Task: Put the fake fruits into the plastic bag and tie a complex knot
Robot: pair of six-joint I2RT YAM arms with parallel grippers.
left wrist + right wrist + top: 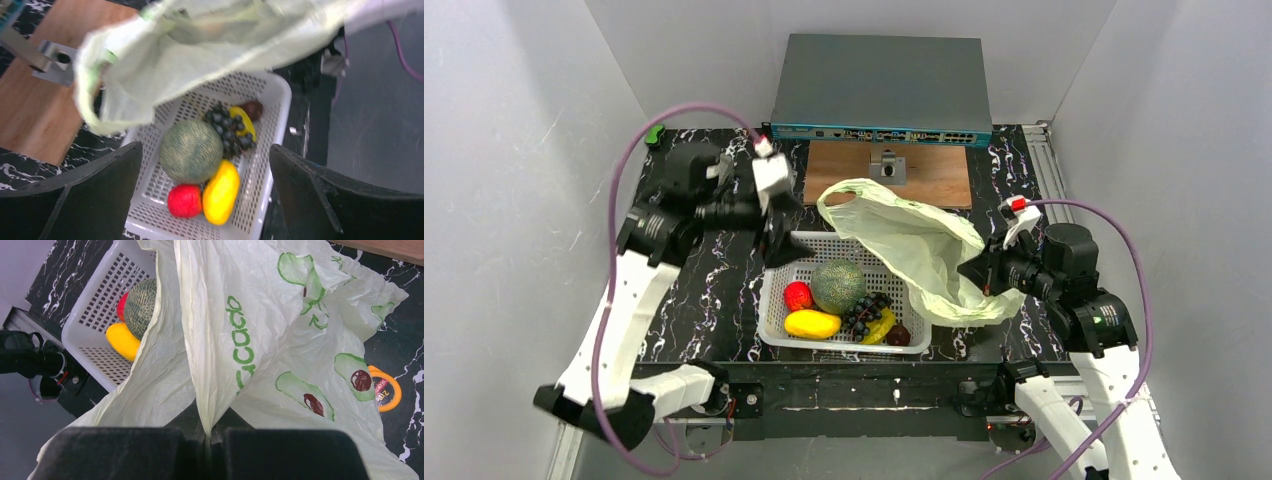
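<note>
Plain pale grey walls [524, 120] close in the black, white-veined desk [724, 300] on three sides. At its far edge sits a flat grey electronics box [879, 85]. Just in front lies a wooden board [844, 175] bearing a small metal bracket [889, 166]. The light is even.

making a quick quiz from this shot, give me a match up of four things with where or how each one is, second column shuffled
Things
1. green melon
2. plastic bag
3. left gripper
4. right gripper

States
A. shut, pinching a fold of thin plastic
B. lying in the white basket
C. open and empty, above the basket
D. partly draped over the basket's far right side

Pairs: 1-B, 2-D, 3-C, 4-A
</note>
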